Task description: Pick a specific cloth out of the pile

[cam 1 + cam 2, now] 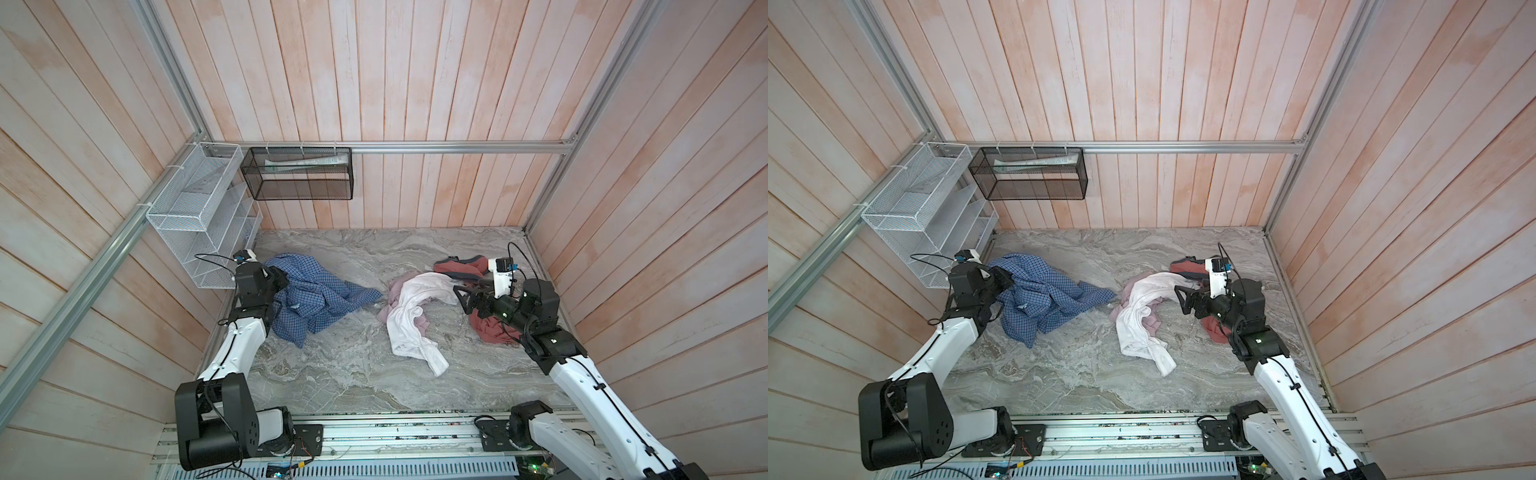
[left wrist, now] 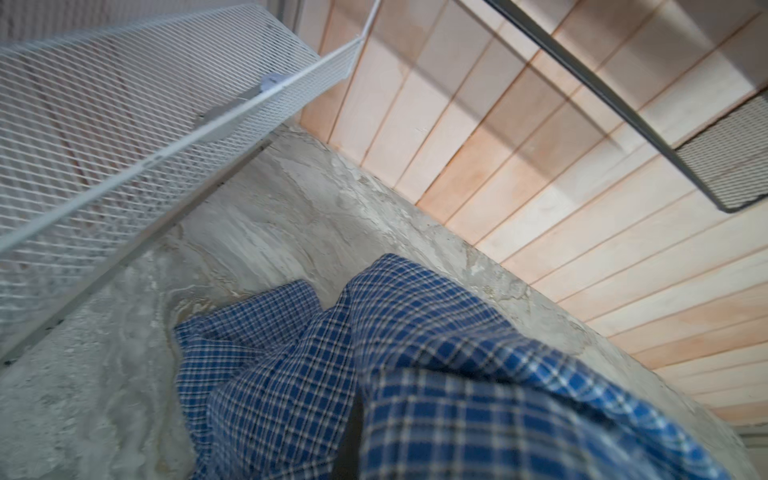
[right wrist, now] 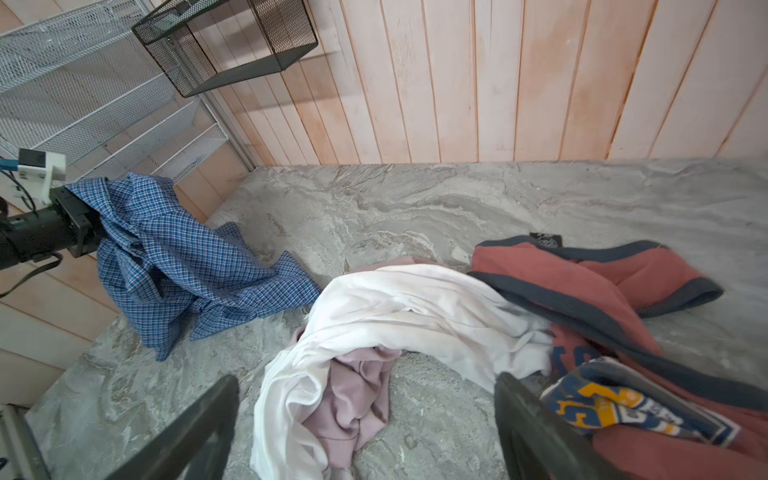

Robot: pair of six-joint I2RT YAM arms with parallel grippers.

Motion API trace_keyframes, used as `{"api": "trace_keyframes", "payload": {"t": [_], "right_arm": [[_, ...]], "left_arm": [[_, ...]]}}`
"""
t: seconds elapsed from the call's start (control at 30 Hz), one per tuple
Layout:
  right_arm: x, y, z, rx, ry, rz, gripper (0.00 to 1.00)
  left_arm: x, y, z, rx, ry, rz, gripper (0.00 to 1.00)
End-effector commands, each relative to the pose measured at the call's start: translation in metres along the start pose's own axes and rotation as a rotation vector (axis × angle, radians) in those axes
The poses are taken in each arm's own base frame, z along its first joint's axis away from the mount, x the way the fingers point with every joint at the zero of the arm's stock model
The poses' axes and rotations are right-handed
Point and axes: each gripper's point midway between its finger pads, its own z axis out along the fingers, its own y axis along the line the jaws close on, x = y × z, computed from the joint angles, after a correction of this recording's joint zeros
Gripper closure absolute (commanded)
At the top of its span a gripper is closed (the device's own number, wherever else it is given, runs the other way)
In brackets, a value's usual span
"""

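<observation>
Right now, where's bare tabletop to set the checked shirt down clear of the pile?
Widest: front of the marble tabletop, between blue checked shirt, white garment and the near edge. Also the back strip along the wooden wall. Crowded: the slot between shirt tip and pink-mauve garment, and the right side around the rust-red garment and right hand.

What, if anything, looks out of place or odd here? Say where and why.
Only the blue checked shirt stands out: it lies crumpled left of the pile rather than in it, one end bunched up off the marble tabletop at the shut left gripper beside the white mesh rack. Nothing looks spilled or damaged.
</observation>
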Motion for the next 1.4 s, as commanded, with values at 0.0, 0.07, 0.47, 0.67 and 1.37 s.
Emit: {"api": "trace_keyframes", "payload": {"t": [0.0,0.07,0.47,0.67,1.37], "right_arm": [[0.011,0.021,0.013,-0.095,0.027,0.04,0.11],[0.021,0.036,0.024,-0.125,0.057,0.037,0.13],[0.096,0.133,0.082,-0.325,0.3,0.116,0.29],[0.135,0.16,0.113,-0.349,0.425,0.149,0.33],[0.15,-0.023,0.112,0.299,0.466,0.137,0.44]], "left_arm": [[0.033,0.032,0.011,-0.124,0.097,0.07,1.0],[0.049,0.039,0.016,-0.14,0.15,0.08,1.0],[0.082,0.057,0.03,-0.145,0.237,-0.052,1.0],[0.098,0.056,0.041,-0.128,0.314,-0.065,0.89],[0.111,0.057,0.044,-0.114,0.36,-0.073,0.84]]}}
